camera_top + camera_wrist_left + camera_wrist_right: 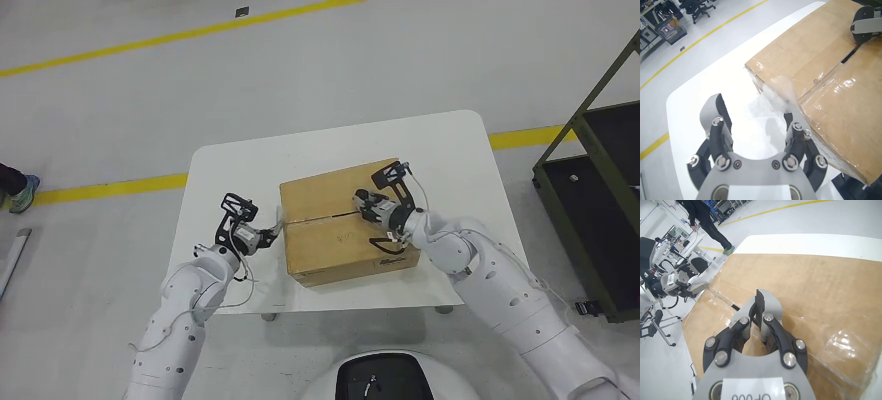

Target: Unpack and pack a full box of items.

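Observation:
A closed cardboard box (340,235) lies in the middle of the white table (300,165), its top seam covered in clear tape. At the box's (810,49) left end a loose flap of clear tape (780,91) stands out from the end of the seam. My left gripper (755,111) is open beside that end, one fingertip (788,116) right under the flap. My right gripper (759,302) is shut with nothing visible in it, low over the top of the box (810,275) at the seam, near a dark slit (735,307) between the flaps. From above, the right gripper (365,205) is on the box's right half.
A dark metal cart (600,180) stands right of the table. The table (715,75) has bare room left of and behind the box. Yellow floor lines (120,185) run past the table. Chairs and desks stand farther off in the room.

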